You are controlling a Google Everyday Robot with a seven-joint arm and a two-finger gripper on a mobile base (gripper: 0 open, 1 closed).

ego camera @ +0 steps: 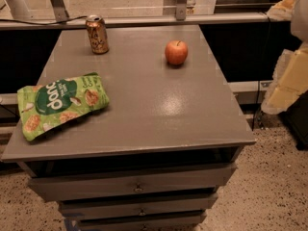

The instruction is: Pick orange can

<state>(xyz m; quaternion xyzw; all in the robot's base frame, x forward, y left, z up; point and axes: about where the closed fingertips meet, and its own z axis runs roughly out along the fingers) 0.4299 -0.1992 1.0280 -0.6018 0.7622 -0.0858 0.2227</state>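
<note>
The orange can (97, 34) stands upright near the far left corner of the grey table top (159, 109). Its body is orange-copper with pale lettering and its top is silver. My gripper (287, 83) is a pale cream shape at the right edge of the camera view, off the table's right side and well away from the can. It holds nothing that I can see.
A red-orange apple (176, 52) sits on the far right of the table, right of the can. A green snack bag (60, 103) lies flat at the left front. The table has drawers (137, 186) below. A rail (144, 20) runs behind the table.
</note>
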